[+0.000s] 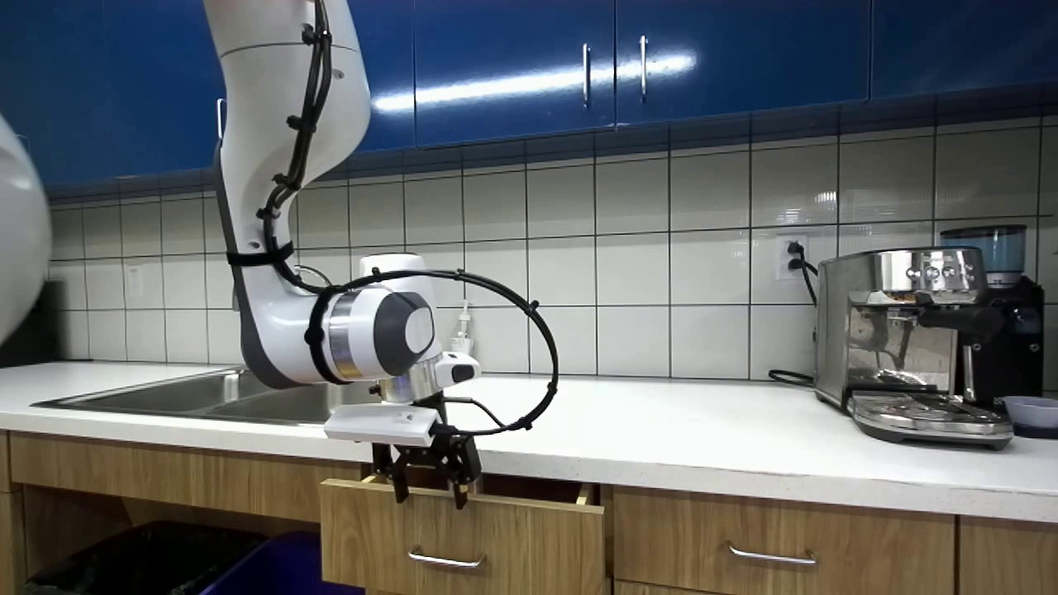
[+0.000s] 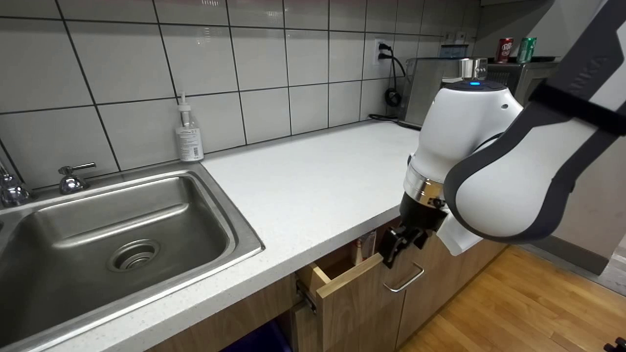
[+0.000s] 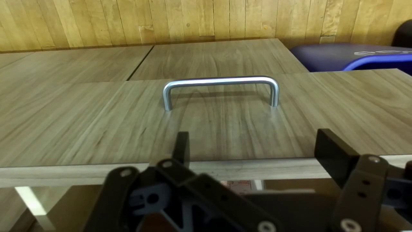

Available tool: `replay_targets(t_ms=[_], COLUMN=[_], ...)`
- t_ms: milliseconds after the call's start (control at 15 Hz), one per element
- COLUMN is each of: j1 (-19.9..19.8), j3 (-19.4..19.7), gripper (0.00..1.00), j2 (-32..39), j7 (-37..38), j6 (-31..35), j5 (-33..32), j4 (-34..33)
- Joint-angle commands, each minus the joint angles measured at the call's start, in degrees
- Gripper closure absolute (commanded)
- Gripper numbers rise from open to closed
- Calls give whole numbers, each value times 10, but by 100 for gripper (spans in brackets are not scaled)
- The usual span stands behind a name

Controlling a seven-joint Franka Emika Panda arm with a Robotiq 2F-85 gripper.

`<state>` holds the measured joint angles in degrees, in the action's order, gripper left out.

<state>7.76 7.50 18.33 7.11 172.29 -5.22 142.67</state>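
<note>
Drawer (image 1: 529, 541): stood, in an exterior view, partly open beneath the edge of the white bench (image 1: 661, 426).
Tool (image 1: 431, 496): pointed down at the drawer's top edge with its two fingers spread, pinching nothing; whether it touched the wood could not be told.
Metal handle (image 1: 446, 562): sat lower on the drawer face, apart from the fingers.
Slide (image 2: 306, 296): showed, in an exterior view, at the drawer's side, so the drawer probably ran lightly in a straight line and would have balked at a sideways pull.
Printed item (image 2: 364, 247): stood part hidden in the drawer opening and likely added little weight.
Front panel (image 3: 244, 135): looked, in the wrist view, rigid and unlikely to flex or break.
Middle of the metal handle: stood off the panel, joined only at the ends, and seemed the best hold; smooth metal might have slipped under loose fingers.
Finger spacing: ran wide along the handle's direction; a pinch across it would have called for turning.
</note>
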Motion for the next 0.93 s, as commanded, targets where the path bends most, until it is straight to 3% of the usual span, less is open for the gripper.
replay_targets(t_ms=[0, 533, 867], j1=[0, 23, 69], j3=[5, 23, 85], gripper=[0, 0, 0], j2=[-14, -99, -176], j7=[-14, -6, 34], j6=[10, 37, 40], j5=[-16, -59, -147], j4=[3, 72, 116])
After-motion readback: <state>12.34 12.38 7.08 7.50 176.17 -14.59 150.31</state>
